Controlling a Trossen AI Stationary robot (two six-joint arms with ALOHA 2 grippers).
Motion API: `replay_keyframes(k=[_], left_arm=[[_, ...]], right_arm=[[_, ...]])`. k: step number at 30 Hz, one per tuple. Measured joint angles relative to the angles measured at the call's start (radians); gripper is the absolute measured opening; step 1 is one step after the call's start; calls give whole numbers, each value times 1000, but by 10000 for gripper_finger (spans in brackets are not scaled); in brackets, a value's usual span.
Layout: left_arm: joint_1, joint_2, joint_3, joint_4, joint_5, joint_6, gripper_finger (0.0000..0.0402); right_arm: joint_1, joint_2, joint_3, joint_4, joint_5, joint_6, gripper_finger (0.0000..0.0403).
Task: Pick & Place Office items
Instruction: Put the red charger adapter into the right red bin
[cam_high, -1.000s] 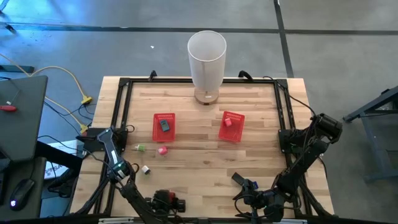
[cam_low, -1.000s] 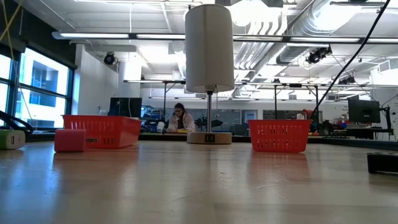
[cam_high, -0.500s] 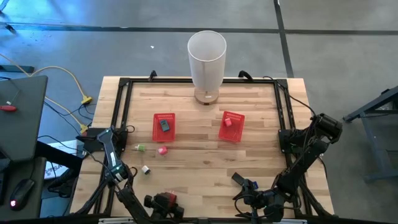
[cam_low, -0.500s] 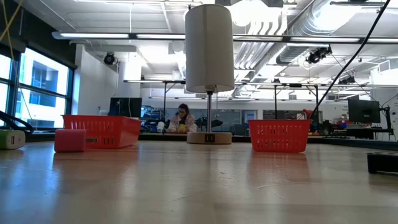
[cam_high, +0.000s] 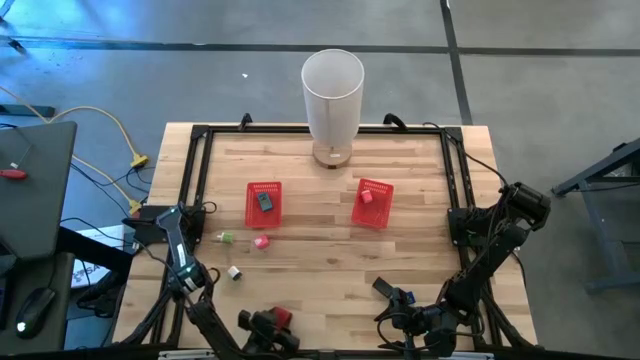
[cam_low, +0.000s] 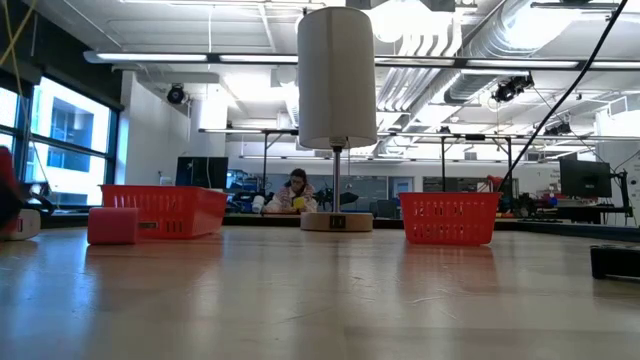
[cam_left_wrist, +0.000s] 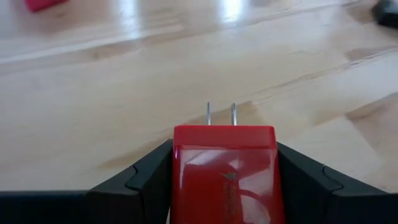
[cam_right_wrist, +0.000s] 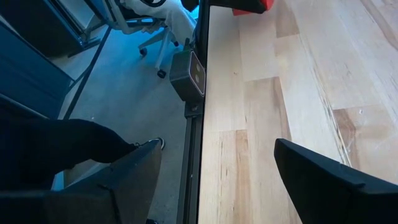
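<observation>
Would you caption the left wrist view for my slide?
Left gripper clamps a red plug adapter, prongs forward, above the wooden table.

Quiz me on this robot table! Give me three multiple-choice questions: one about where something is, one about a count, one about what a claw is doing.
1. Where does the tall white cylinder stand?
A. At the far edge of the table, midway along it
B. Inside a basket
C. At the near right corner

2. How many red baskets are on the table?
A. One
B. Two
C. Four

3. What is the left claw doing?
A. Hanging empty
B. Gripping a red plug adapter
C. Holding a basket

Answers:
1. A, the high view shows it beyond both baskets.
2. B, the left basket and right basket lie side by side.
3. B, the left wrist view shows the red plug adapter clamped between the fingers, prongs forward.
</observation>
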Motion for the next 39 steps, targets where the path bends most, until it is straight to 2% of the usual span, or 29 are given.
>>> replay_keyframes(k=[7, 14, 18, 22, 29, 35, 39], left_arm=[[-9, -53, 2, 17, -167, 126, 218], [-7, -110, 3, 146, -357, 398, 218], [-6, -119, 3, 266, -402, 592, 218], [-1, -129, 3, 404, -453, 800, 218], [25, -172, 3, 620, -496, 1123, 218], [40, -204, 4, 823, -560, 1421, 218], [67, -225, 4, 943, -633, 1563, 218]], right_arm=[[0, 0, 0, 0, 0, 0, 301], [0, 0, 0, 0, 0, 0, 301], [0, 0, 0, 1, 2, -2, 301], [-14, 0, 0, 52, 90, -132, 301], [-54, 0, 0, 109, 120, -135, 301], [-125, 0, 0, 225, 131, -238, 301], [-163, 0, 0, 365, 124, -331, 301]])
